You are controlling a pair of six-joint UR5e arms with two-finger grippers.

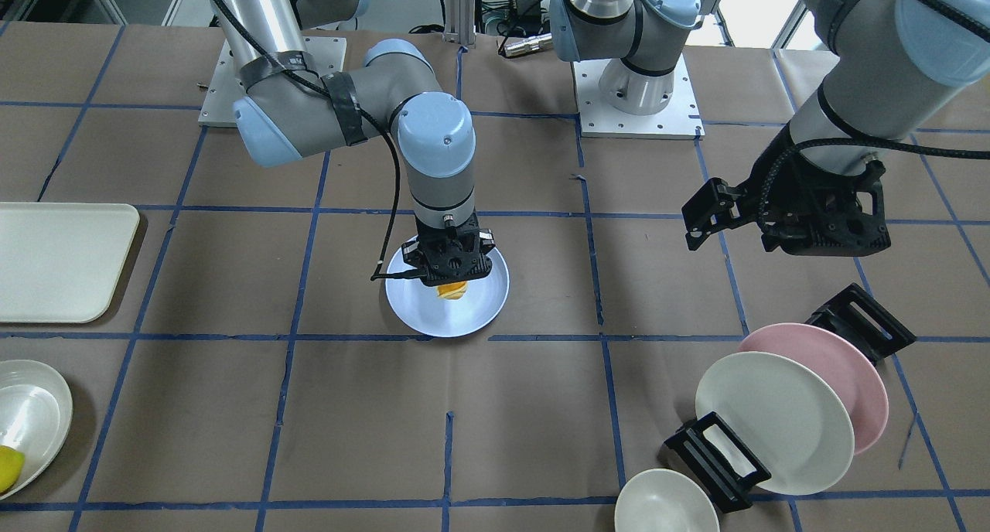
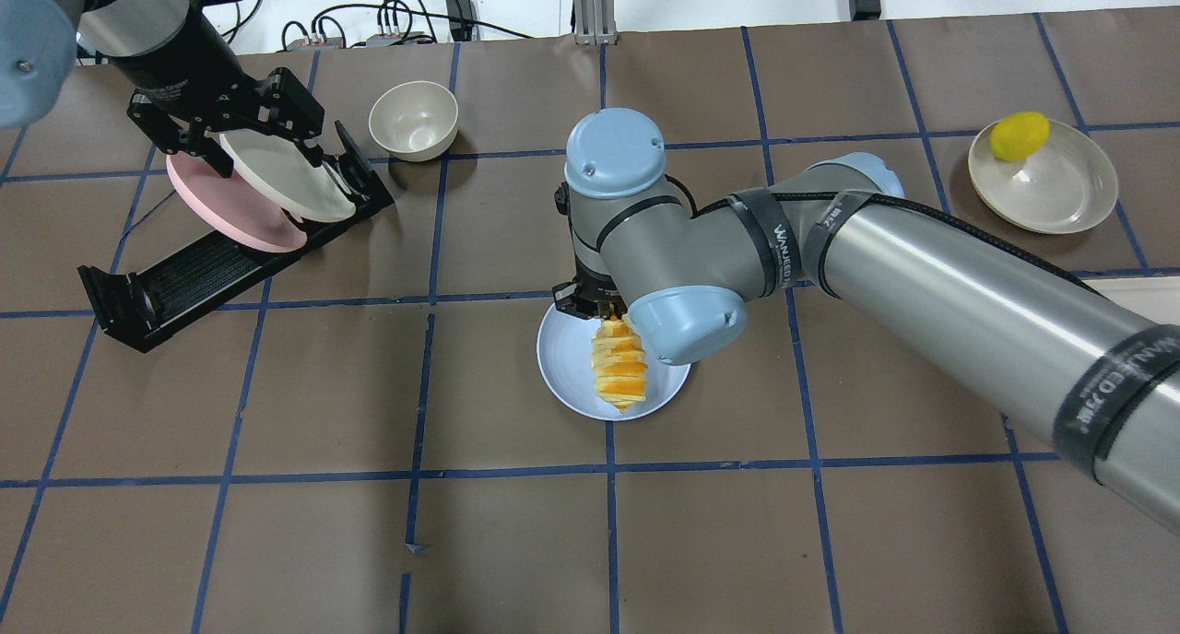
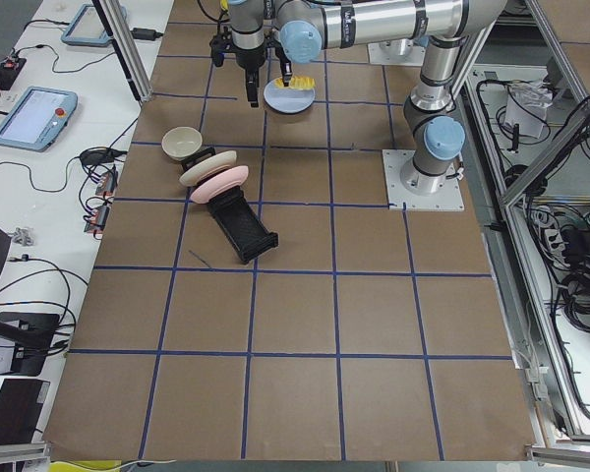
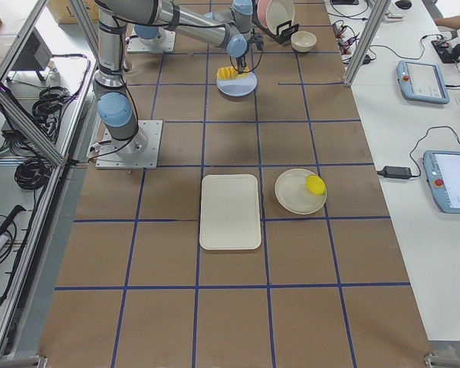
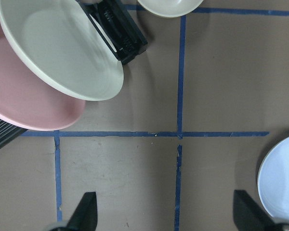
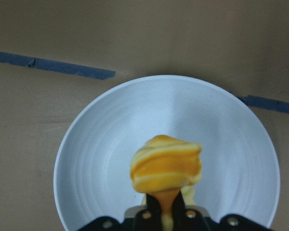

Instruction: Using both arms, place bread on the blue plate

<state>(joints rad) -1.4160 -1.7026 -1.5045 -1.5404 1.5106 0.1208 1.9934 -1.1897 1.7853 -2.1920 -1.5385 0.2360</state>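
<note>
My right gripper is shut on one end of the bread, a ridged yellow-orange loaf. The loaf lies roughly level in the jaws over the middle of the blue plate. The right wrist view shows the bread end-on against the plate; I cannot tell whether it touches the plate. My left gripper is open and empty, high above bare table beside the dish rack. Its fingertips show wide apart in the left wrist view, with the plate's rim at the right edge.
A black rack holds a cream plate and a pink plate, with a cream bowl beside it. A cream tray and a bowl with a small yellow piece lie on the robot's right.
</note>
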